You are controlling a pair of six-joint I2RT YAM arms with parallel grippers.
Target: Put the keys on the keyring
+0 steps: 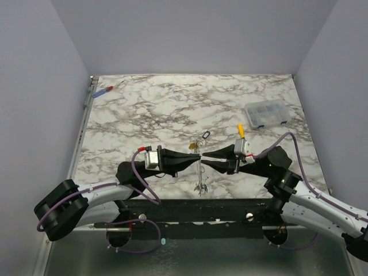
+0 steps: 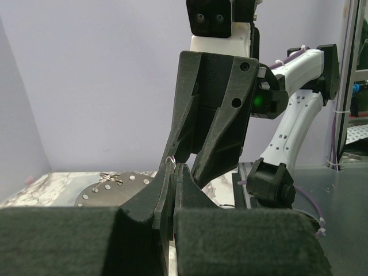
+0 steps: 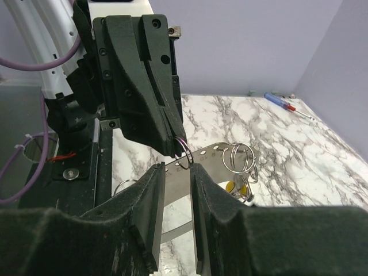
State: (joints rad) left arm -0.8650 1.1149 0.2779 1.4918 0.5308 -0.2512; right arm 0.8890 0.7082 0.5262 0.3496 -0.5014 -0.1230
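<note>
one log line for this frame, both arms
left fingers: shut on keyring | right fingers: mostly shut, close to keyring | yellow-capped key: not gripped

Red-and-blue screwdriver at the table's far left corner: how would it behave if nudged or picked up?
The screwdriver lies flat on the smooth marble table and its handle looks round, so a sideways nudge would probably roll it. It looks small and slim: likely light and stiff, better pinched at the handle than the thin shaft.
</note>
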